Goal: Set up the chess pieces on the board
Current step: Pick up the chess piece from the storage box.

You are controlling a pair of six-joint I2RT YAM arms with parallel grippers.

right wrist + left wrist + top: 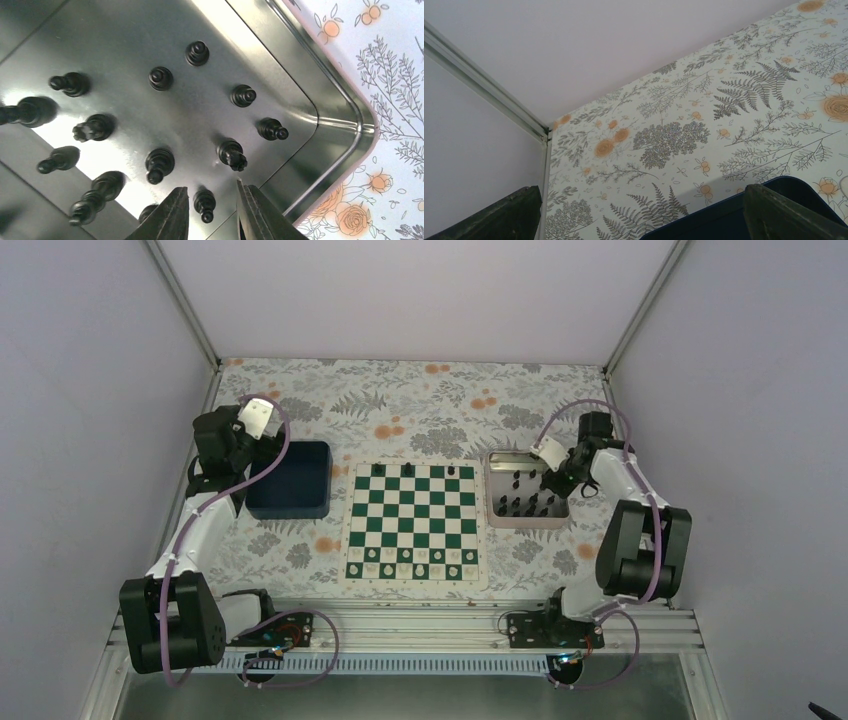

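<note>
The green and white board (413, 525) lies mid-table, with three black chess pieces (408, 470) on its far row and white pieces on its near rows. Several black pieces (525, 502) stand in the silver metal tray (494, 462) right of it. My right gripper (212, 192) is open over the tray, its fingers (170, 212) on either side of a black pawn (204, 204), apart from it. A black rook (232, 154) stands just beyond. My left gripper (639, 215) is open and empty over the dark blue bin (290, 478).
The bin's rim (724, 207) shows in the left wrist view, with the floral cloth and the enclosure's far-left corner post (484, 90) behind. Enclosure walls stand on three sides. The tray's wall (320, 120) is close to the right fingers.
</note>
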